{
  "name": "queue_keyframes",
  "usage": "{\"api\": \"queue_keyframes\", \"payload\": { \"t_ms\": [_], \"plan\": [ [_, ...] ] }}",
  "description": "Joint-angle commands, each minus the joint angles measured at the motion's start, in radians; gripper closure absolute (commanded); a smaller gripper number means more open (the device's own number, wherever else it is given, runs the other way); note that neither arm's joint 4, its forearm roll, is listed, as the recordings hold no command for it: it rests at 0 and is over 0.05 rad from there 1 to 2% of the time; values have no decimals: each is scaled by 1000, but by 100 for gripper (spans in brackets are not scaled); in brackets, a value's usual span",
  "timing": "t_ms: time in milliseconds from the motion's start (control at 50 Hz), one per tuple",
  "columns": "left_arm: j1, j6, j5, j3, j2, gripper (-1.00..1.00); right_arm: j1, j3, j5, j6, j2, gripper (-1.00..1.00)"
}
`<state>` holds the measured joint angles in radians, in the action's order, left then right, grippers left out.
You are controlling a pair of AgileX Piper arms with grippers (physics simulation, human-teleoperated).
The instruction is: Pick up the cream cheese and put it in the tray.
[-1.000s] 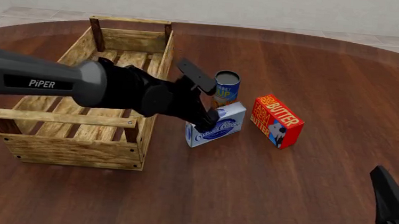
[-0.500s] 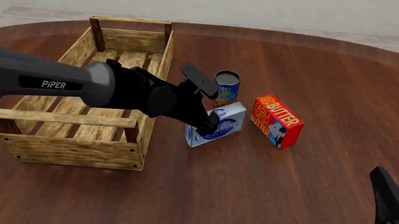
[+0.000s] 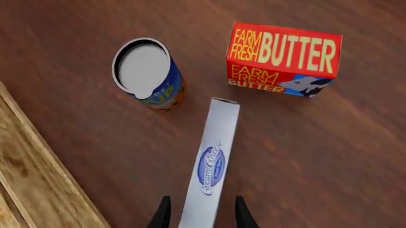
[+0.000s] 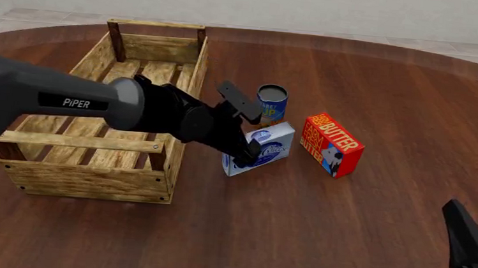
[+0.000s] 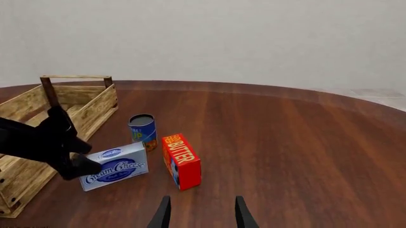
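The cream cheese (image 4: 274, 146) is a pale box with a blue oval logo, standing on its long edge on the table just right of the tray (image 4: 82, 177). My left gripper (image 4: 250, 151) is open and straddles the near-left end of the box. In the left wrist view the fingers (image 3: 163, 214) flank the cream cheese's top edge (image 3: 210, 161) with a small gap on each side. The tray is a light-wood slatted crate at the left. My right gripper (image 4: 469, 248) hangs open at the near right, far from everything; its wrist view shows the cream cheese (image 5: 117, 170) and the tray (image 5: 89, 102).
A blue-yellow can (image 4: 271, 102) stands just behind the cream cheese. A red-orange butter box (image 4: 332, 144) stands to its right, a little apart. The left arm reaches over the tray's right wall. The round wooden table extends wide to the right and front.
The left arm has shifted slightly to the right while its gripper stays down around the cream cheese's end. The box and the right arm have not moved.
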<state>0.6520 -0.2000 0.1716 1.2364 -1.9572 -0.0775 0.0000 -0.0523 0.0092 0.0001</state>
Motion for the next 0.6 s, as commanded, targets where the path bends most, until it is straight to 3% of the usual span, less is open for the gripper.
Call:
{"api": "queue_keyframes", "payload": {
  "t_ms": [20,600],
  "plan": [
    [-19,-30,10,10,-29,-100,0,0,1,1,0,-100],
    [-4,-30,20,2,-62,-100,0,0,5,6,0,-100]
  ]
}}
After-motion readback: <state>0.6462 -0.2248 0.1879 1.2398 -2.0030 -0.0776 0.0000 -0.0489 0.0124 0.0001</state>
